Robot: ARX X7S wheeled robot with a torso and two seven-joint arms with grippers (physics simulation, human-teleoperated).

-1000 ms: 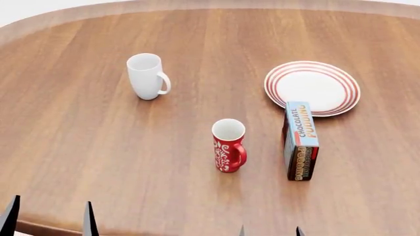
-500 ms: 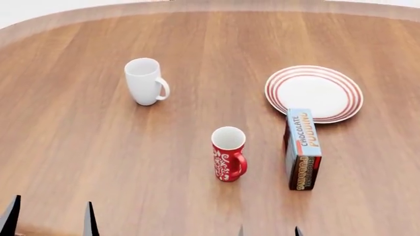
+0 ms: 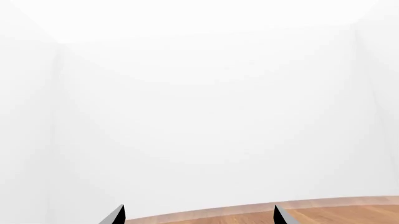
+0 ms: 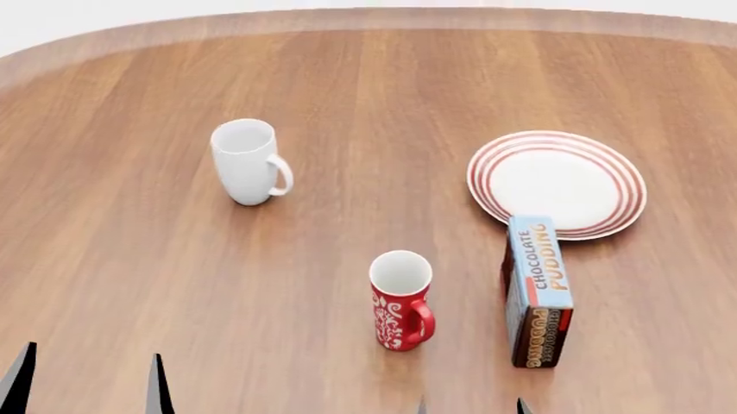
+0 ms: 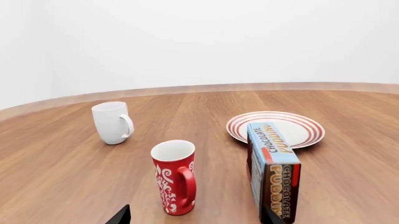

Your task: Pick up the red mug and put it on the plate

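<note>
**Table stock, as seen from my console**

Red mug (image 4: 401,300): one. Upright on the wooden table (image 4: 345,103), untouched, handle turned toward the pudding box. I take it as landmark for all else.

Plate (image 4: 557,183): one, red-ringed. Beyond the mug and to its right, well apart from it.

Chocolate pudding box (image 4: 538,291): one. Standing on its long edge just right of the mug, its far end at the plate's near rim; whether it touches I cannot tell.

White mug (image 4: 245,161): one. Beyond the mug and to its left, well apart.

Left gripper (image 4: 88,379): fingers spread apart, nothing between them, near and left of the mug.

Right gripper (image 4: 472,405): only two tips show; apart, empty, nearer than the mug.

View differences: my left wrist camera shows only white wall and a strip of table edge (image 3: 324,212), no stock. My right wrist camera shows the box's brown end face and all four items
</note>
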